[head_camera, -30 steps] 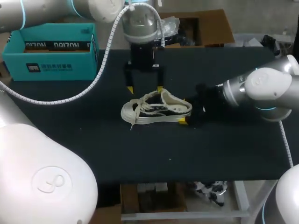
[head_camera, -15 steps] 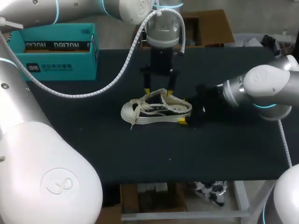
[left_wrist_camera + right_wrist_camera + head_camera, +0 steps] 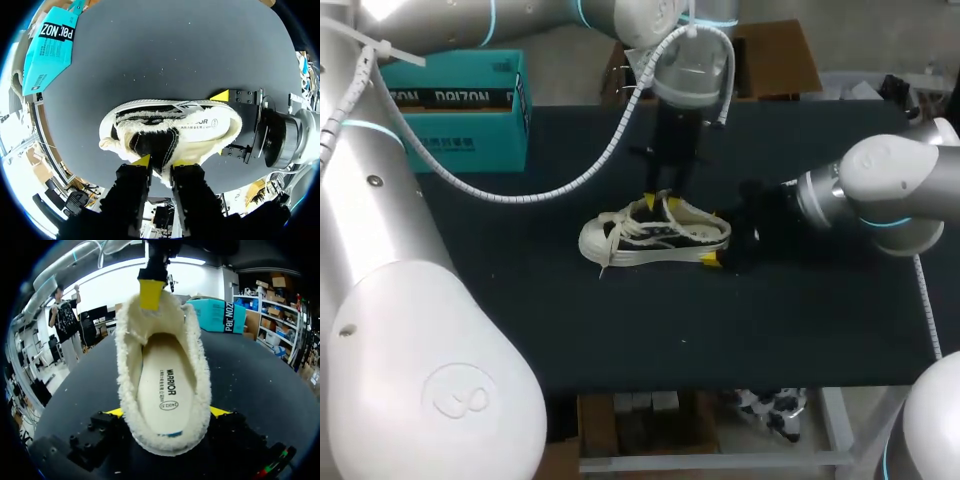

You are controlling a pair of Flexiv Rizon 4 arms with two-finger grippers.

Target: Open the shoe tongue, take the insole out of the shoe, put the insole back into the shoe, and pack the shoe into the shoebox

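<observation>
— One shoe [image 3: 655, 235], in the middle of the table [image 3: 620, 330], toe [image 3: 592, 240] toward my left. The insole [image 3: 162, 390] lies flat inside, and the teal shoebox [image 3: 450, 110] is well apart at the far left corner. Which step?
— Opening the tongue [image 3: 159, 144], I'd judge. The left gripper [image 3: 162, 161] looks to be still closing on its upper edge, fingers a little apart.
— How to do it well?
— Peel the tongue toward the toe, gently, so the laces [image 3: 610, 235] give and the mouth widens. A slipping pinch is the risk. The right gripper [image 3: 170, 412] clamps the heel [image 3: 165, 440] from both sides, which should anchor the shoe.
— Arm poses?
— Left arm comes from the far side, wrist pointing straight down. Right arm lies low, reaching in on a downward slant from the right.
</observation>
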